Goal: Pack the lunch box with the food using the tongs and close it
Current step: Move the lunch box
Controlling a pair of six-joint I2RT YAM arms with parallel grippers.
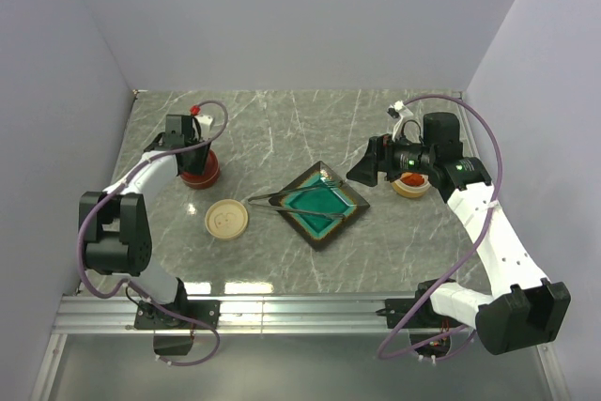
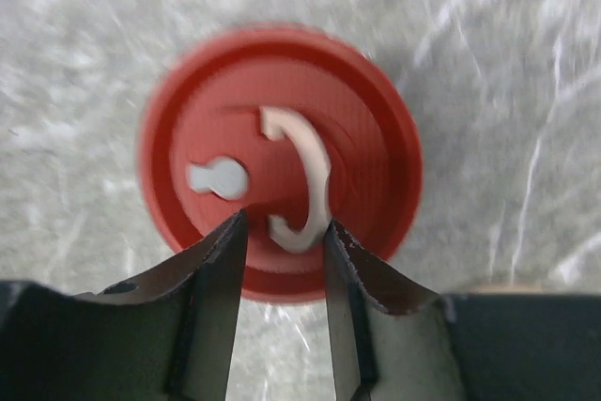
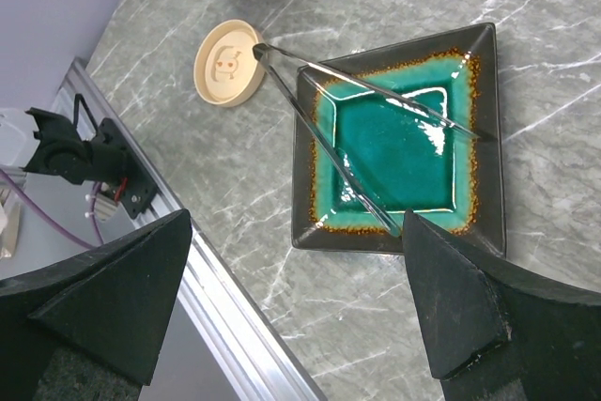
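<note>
Right now the tongs (image 3: 376, 93) lie untouched across the teal dish (image 3: 404, 157). Their two slim arms are spread in a narrow V with nothing between the tips, and the joined end pokes off the dish toward a loose cream lid (image 3: 228, 63). The dish itself looks bare. Orange lumps (image 1: 409, 179) show inside a cream container (image 1: 411, 189) at the right, partly hidden by the right arm; the egg-shaped piece cannot be seen. Packing therefore seems largely done, while closing is left, since that cream lid is off. The red container (image 2: 282, 72) on the left wears its lid. The left gripper (image 2: 285, 224) hangs over the lid's near edge, fingers a little apart around the tip of its white clip; whether they touch it is unclear. The right gripper (image 3: 296, 221) hovers wide open and empty above the dish. Nothing blocks the tongs.
</note>
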